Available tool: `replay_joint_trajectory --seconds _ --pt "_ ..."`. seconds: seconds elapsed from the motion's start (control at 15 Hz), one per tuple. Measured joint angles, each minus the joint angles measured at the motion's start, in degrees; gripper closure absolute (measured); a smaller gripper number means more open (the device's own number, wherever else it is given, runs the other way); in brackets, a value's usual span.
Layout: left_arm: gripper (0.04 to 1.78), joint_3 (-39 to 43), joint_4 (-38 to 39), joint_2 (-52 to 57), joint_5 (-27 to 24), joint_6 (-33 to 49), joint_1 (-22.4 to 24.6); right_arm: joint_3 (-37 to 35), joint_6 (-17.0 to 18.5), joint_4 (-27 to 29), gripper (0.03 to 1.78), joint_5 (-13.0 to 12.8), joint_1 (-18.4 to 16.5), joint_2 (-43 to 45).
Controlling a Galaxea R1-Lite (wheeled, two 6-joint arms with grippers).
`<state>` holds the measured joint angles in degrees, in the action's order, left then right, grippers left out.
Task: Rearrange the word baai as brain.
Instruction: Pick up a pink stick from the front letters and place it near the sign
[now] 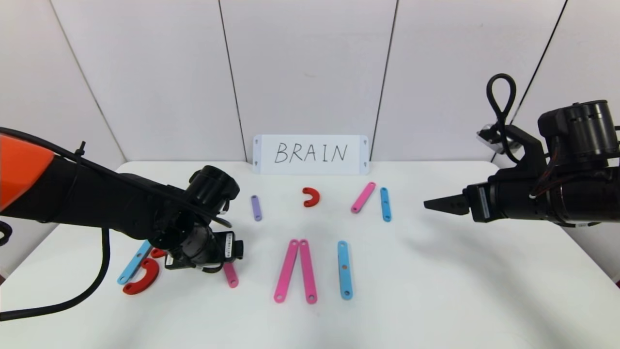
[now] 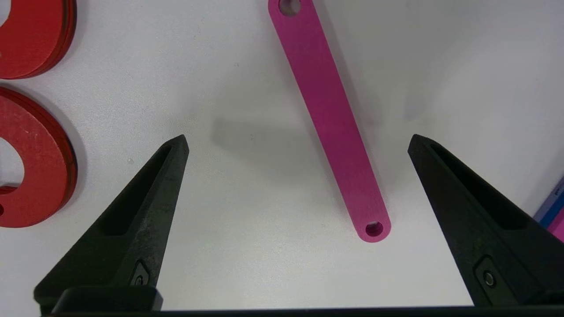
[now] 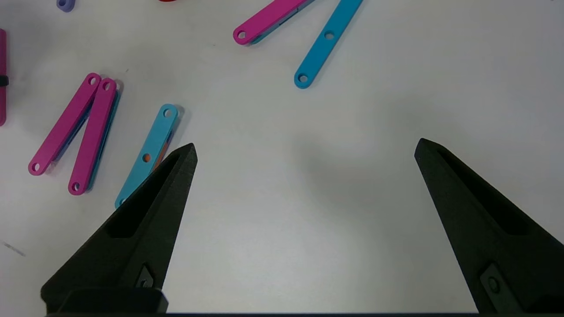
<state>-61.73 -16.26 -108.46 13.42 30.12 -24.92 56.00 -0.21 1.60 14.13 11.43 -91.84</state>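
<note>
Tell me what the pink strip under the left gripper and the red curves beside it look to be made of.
Pink strip: flat, matte, uniform colour with clean punched holes, probably plastic or painted board. Red curves: matte faces, but the edges show thin stacked layers, suggesting laminated board or wood; uncertain. The left gripper hangs open above the strip.

1. We hold our left black two-fingered gripper (image 2: pixel 298 143) low over the table, pointing down, fingers spread wide.
2. We keep our right black two-fingered gripper (image 3: pixel 305 149) raised at the right, fingers apart.
</note>
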Motion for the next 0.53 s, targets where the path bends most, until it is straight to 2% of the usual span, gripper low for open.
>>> replay_joint_trajectory --seconds 0.13,0.27,0.4,0.53 --pt "0.08 -0.1 0.0 -0.5 0.1 0.3 0.0 0.0 0.0 0.0 0.08 0.0 0.0 0.0" --pt "0.15 -0.3 0.0 -1.0 0.1 0.7 0.0 0.0 0.0 0.0 0.08 0.0 0.0 0.0" --pt "0.33 -0.3 0.0 -1.4 0.1 0.7 0.0 -0.1 0.0 0.0 0.08 0.0 0.1 0.0" --pt "0.60 -0.4 0.0 -1.8 0.0 0.8 0.0 -0.1 0.0 0.0 0.08 0.0 0.1 0.0"
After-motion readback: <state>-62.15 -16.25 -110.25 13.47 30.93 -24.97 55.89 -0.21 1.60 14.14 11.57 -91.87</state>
